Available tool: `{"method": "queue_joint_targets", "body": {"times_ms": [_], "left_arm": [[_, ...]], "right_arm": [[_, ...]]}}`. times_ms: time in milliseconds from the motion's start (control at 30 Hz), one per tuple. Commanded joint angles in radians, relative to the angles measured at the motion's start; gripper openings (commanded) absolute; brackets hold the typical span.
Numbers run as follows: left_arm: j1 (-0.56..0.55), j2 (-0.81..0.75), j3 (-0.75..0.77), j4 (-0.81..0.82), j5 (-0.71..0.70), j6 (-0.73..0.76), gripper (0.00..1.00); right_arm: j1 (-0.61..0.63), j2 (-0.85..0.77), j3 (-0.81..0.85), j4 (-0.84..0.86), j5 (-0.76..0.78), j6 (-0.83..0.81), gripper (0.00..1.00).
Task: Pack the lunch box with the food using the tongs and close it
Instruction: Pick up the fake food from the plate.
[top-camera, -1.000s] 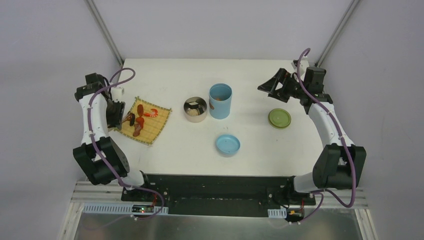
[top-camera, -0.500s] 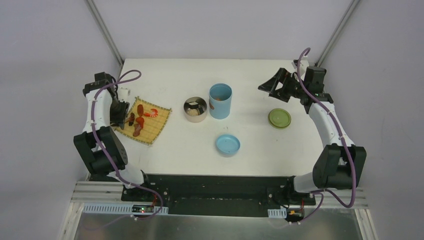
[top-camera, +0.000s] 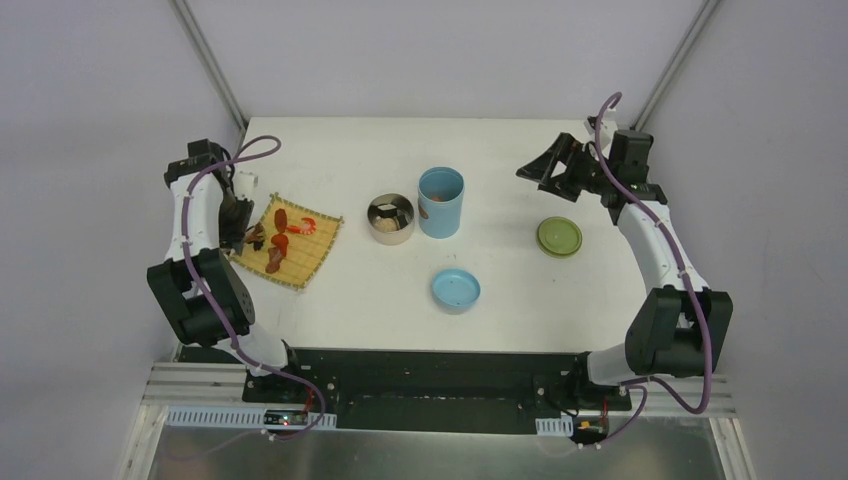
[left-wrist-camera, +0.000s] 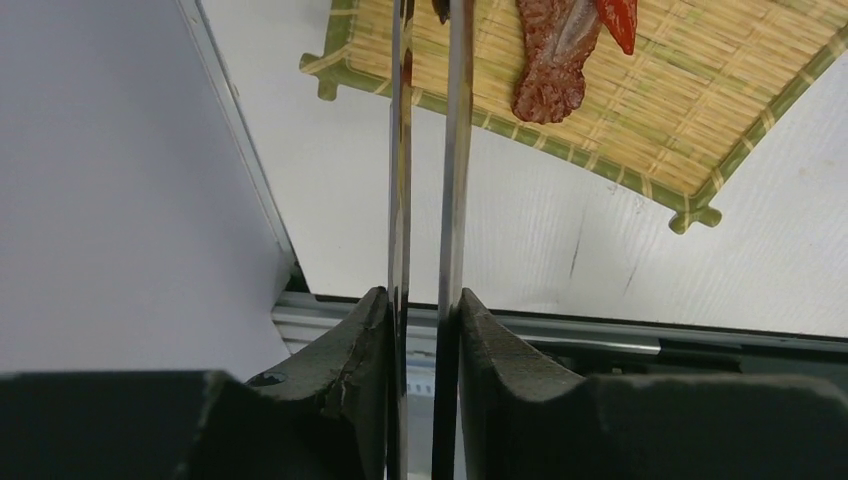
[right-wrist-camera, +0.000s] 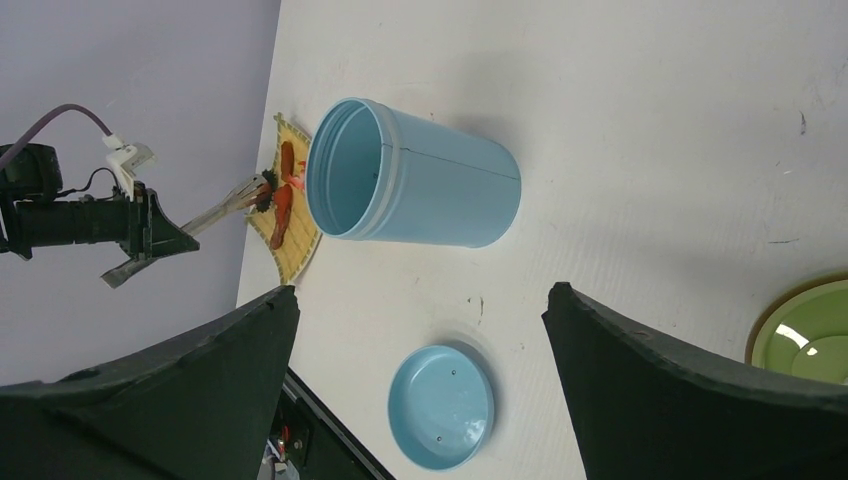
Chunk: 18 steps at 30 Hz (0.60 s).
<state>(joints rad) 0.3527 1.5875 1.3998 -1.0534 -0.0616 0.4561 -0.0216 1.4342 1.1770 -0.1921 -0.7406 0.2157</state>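
My left gripper (left-wrist-camera: 425, 310) is shut on the silver tongs (left-wrist-camera: 458, 150), whose two thin arms run almost parallel up to the bamboo mat (left-wrist-camera: 650, 110). A small dark food piece (left-wrist-camera: 440, 8) sits between the tong tips at the frame's top edge. A brown sausage piece (left-wrist-camera: 553, 60) and a red shrimp (left-wrist-camera: 618, 15) lie on the mat. In the top view the left gripper (top-camera: 238, 215) is at the mat's left edge. The steel bowl (top-camera: 390, 217) and the light-blue cylinder (top-camera: 441, 201) stand open mid-table. My right gripper (top-camera: 550, 168) hangs open and empty at the back right.
The blue lid (top-camera: 456, 289) lies upside down near the front centre, and the green lid (top-camera: 559, 236) lies on the right. The steel bowl holds a white-and-dark piece. The table's left edge and frame rail (left-wrist-camera: 250, 170) run close beside the tongs.
The left wrist has shifted toward the back of the table, and the tong arms have drawn closer together at the mat's left edge. The right arm has not moved.
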Motion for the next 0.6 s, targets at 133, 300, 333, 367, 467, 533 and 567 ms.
{"method": "queue_joint_targets", "body": {"times_ms": [133,300,333,367,467,533,567], "left_arm": [[-0.009,-0.074,0.153,-0.113,0.071,-0.026,0.15],[-0.07,-0.096,0.303,-0.181,0.176,-0.068,0.12],[-0.096,-0.097,0.334,-0.189,0.191,-0.078,0.12],[-0.126,-0.099,0.367,-0.191,0.209,-0.086,0.12],[-0.217,-0.098,0.461,-0.192,0.287,-0.118,0.13],[-0.281,-0.088,0.537,-0.182,0.353,-0.141,0.13],[-0.312,-0.08,0.568,-0.175,0.39,-0.148,0.14]], "right_arm": [[0.006,0.004,0.047,0.019,-0.014,0.005,0.98],[0.008,-0.003,0.041,0.02,-0.017,0.006,0.98],[0.008,-0.003,0.041,0.021,-0.017,0.005,0.98],[0.008,-0.003,0.041,0.022,-0.017,0.005,0.98],[0.007,-0.008,0.039,0.021,-0.017,0.003,0.98],[0.008,-0.013,0.036,0.02,-0.017,-0.002,0.98],[0.008,-0.014,0.034,0.02,-0.018,-0.004,0.98]]}}
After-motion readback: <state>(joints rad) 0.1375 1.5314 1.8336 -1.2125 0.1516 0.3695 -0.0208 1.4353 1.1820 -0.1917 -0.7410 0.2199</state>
